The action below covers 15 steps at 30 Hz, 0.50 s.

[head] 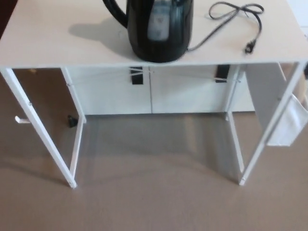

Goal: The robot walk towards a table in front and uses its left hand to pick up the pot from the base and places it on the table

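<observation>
- The pot (159,31), a black kettle, stands on the table (57,43), midway along the table's front edge and just back from it. Its top is cut off by the picture.
- Its handle (114,12) juts toward the table's left end, which suits a left-hand grasp.
- Neither hand is in the picture, so I cannot tell how either is set.
- The step in hand looks like the walk-up, since a broad stretch of floor shows below the table's front edge.
- To do it well, stop square to that edge, a little toward the table's left end, so the left arm reaches the handle without crossing the body. Keep feet clear of the table's front legs (43,134).
- The base cannot be told apart from the pot's dark foot. A straight upward lift seems the safest way to free the pot.
- The cord (236,12) loops over the table's right half, with its plug (250,46) near the front edge. The bare top toward the table's left end looks the better set-down spot.
</observation>
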### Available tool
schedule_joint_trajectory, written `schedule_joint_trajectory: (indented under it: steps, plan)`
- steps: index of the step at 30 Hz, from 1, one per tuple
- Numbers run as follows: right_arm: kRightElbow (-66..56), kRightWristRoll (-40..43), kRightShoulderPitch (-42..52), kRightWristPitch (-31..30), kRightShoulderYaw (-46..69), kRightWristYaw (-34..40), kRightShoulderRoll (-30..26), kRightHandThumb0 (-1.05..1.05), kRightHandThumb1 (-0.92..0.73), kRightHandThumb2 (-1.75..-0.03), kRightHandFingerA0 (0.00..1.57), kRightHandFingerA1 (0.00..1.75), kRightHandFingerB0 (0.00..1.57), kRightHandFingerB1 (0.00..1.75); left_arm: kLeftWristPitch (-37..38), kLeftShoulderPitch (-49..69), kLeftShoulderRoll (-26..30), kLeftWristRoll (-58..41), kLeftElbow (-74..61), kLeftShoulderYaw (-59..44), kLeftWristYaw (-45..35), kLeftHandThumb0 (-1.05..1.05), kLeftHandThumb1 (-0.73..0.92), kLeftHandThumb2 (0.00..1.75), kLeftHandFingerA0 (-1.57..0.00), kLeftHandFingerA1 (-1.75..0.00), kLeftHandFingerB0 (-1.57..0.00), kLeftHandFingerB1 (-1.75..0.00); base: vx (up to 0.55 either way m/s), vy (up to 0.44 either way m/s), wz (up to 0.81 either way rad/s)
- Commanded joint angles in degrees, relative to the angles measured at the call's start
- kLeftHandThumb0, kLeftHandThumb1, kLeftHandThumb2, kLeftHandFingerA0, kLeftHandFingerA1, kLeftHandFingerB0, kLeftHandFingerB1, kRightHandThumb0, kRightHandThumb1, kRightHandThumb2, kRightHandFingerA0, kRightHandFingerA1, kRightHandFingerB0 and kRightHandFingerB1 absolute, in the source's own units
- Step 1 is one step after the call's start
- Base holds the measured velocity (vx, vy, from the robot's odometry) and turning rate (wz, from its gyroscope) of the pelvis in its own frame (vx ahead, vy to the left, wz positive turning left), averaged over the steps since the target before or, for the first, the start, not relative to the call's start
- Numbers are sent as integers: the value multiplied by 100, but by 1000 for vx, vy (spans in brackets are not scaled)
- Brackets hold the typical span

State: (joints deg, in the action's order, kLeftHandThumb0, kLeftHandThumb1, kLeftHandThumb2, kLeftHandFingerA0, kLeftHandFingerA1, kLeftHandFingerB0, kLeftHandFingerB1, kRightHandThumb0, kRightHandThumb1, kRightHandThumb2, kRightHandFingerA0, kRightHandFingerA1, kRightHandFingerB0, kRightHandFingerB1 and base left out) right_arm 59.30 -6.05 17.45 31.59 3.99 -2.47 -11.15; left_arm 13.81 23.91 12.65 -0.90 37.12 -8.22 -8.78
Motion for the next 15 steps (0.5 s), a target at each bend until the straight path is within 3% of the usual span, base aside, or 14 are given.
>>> schedule_joint_trajectory:
  steps: [1, 2, 9, 10, 15]
  plan:
    - [55, 18, -2, -10, -15, 84, -11, -105, -79, -68, 0, 147, 0, 42, -105, -2, 90, -9, 33, -46, 17, -25, 41, 87, -29, -60, -19, -53, 262, 7, -2]
    - [63, 18, -5, -5, -18, 86, -8, -105, -82, -68, 0, 135, 0, 45, -84, 20, 92, -26, -3, -53, -4, -26, 40, 87, -31, -61, -20, -54, 249, 36, -3]
    - [7, 49, 27, -7, -19, 49, -3, -105, -80, -68, 0, 134, 0, 43, -165, 64, 101, -59, -143, -66, -51, -25, 41, 87, -31, -61, -20, -54, 292, 163, -11]
    - [3, 20, 21, -28, -34, 78, -10, -105, -78, -72, 0, 146, 0, 49, -150, 44, 112, -36, -98, -61, -45, -26, 41, 87, -31, -61, -20, -54, 551, 295, -45]
    - [49, 40, -24, -21, -44, 69, -7, -105, -75, -72, 0, 141, 0, 50, -129, -57, 142, -26, 43, -53, -54, -25, 41, 87, -31, -61, -20, -54, 366, 197, -5]
